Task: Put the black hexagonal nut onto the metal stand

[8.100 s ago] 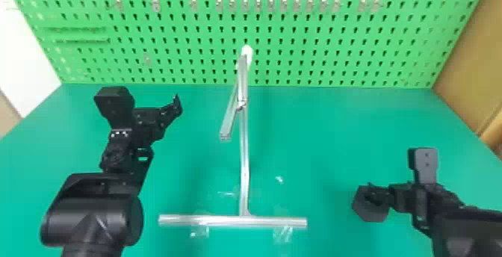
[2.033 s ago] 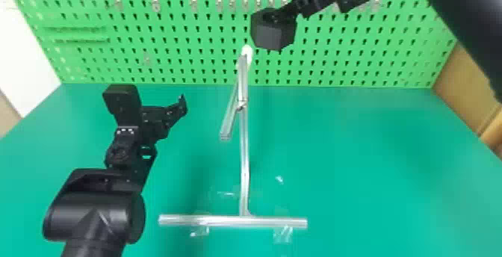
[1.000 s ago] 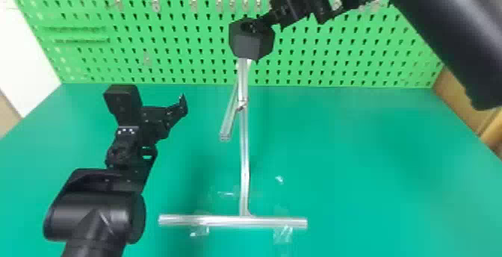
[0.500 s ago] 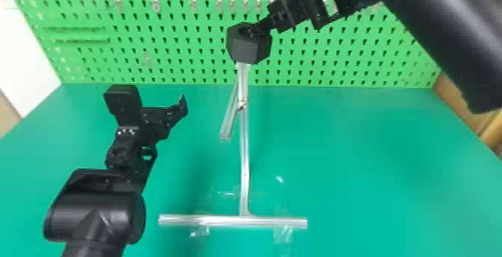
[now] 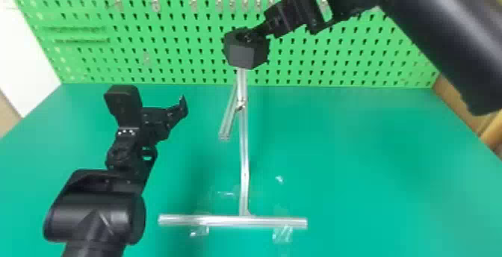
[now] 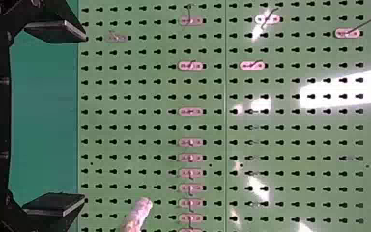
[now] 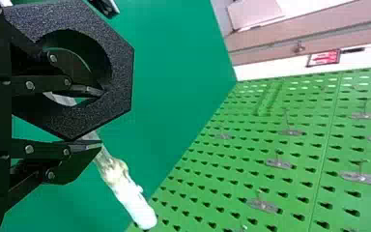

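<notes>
Ideally, the right gripper [image 7: 100,118], fingers clamped on the wall of the black hexagonal nut [image 5: 239,55], should centre the hole on the metal stand's [image 5: 244,163] white tip [image 7: 140,212] before sliding on. The left gripper's [image 6: 84,117] fingers are apart. Since two seconds ago, the nut has moved left and lower, overlapping the stand's top in the head view.

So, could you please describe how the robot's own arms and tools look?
The left arm and right arm are black, with thick, smooth, rounded casings; the left one carries a short row of small white dots. The left tool and right tool are black too, with flat fingers; round silvery screws show on the right one.
</notes>
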